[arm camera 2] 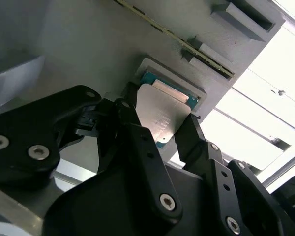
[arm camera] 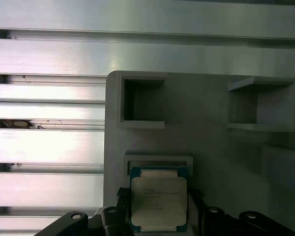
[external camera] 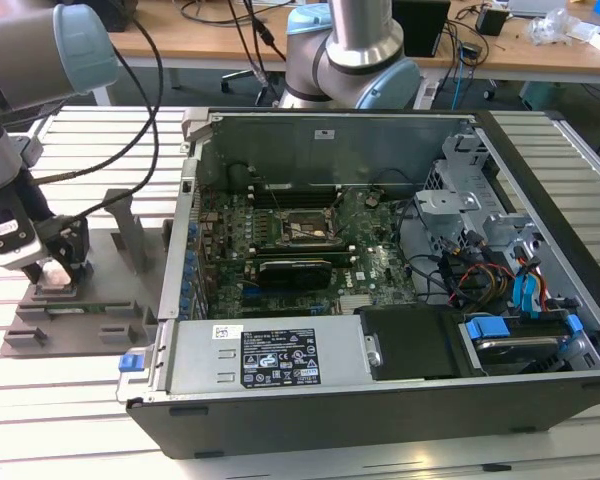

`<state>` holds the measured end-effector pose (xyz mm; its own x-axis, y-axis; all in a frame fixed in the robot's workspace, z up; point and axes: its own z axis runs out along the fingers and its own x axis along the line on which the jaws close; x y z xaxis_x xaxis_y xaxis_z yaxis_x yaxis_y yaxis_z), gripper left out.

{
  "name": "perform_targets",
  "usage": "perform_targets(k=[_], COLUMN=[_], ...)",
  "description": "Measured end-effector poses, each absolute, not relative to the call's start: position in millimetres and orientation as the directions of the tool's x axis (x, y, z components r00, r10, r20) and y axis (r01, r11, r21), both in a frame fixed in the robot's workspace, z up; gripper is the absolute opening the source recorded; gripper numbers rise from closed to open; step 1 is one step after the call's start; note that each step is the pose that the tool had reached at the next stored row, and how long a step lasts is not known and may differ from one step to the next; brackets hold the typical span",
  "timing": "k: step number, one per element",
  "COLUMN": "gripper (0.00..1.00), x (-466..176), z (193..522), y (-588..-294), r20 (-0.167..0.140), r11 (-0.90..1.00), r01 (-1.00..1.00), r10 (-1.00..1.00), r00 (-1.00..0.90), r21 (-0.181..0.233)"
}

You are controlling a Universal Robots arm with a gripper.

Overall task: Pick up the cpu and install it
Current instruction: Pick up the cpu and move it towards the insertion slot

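Fingers (arm camera 2: 132,120) narrow, closed on the cpu (arm camera 2: 162,115): in both wrist views one black finger lies against each of two opposite edges of the chip. Silver-grey lid faces the cameras, with teal-green board showing around its rim. In the first wrist view I see the cpu (arm camera: 159,204) right at the shallow square recess (arm camera: 158,161) of the grey tray (arm camera: 216,167), overlapping it. I cannot tell whether it sits in the recess or hangs just clear of it. Two box-shaped pockets (arm camera: 143,101) stand farther along the same tray. In the exterior view the fingers (external camera: 72,250) are at the left edge of the frame, mid height, low over the tray (external camera: 75,325), with a pale square between them. Tray rests on the slatted metal tabletop (external camera: 60,420), just beside the open computer case (external camera: 380,400), on the exterior view's left of it. Inside the case, near the frame's centre, a square socket frame (external camera: 305,228) sits on the green motherboard (external camera: 380,265), with a long black card (external camera: 295,270) just below it in the picture. The cpu and the socket frame are well apart.
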<state>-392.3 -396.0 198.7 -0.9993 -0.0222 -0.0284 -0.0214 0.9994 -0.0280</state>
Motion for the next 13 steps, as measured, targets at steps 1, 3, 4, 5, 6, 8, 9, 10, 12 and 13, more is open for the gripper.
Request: perform_targets(k=[1,3,4,5,6,8,9,10,12,13], gripper=[0.55,0.55,0.55,0.55,0.55,0.55,0.55,0.55,0.55,0.55], x=[-392,-392,-392,-392,-392,-392,-392,-392,-392,-392], z=[201,202,205,206,208,211,213,214,217,218], y=[-396,-396,-396,-396,-396,-396,-396,-396,-396,-396], r20=[-0.028,-0.028,-0.028,-0.028,-0.028,-0.028,-0.028,-0.028,-0.028,-0.028], r11=[0.999,0.999,0.999,0.999,0.999,0.999,0.999,0.999,0.999,0.999], r01=[-0.021,-0.021,-0.021,-0.021,-0.021,-0.021,-0.021,-0.021,-0.021,-0.021], r10=[-0.022,-0.022,-0.022,-0.022,-0.022,-0.022,-0.022,-0.022,-0.022,-0.022], r00=[-0.999,-0.999,-0.999,-0.999,-0.999,-0.999,-0.999,-0.999,-0.999,-0.999], r21=[-0.028,-0.028,-0.028,-0.028,-0.028,-0.028,-0.028,-0.028,-0.028,-0.028])
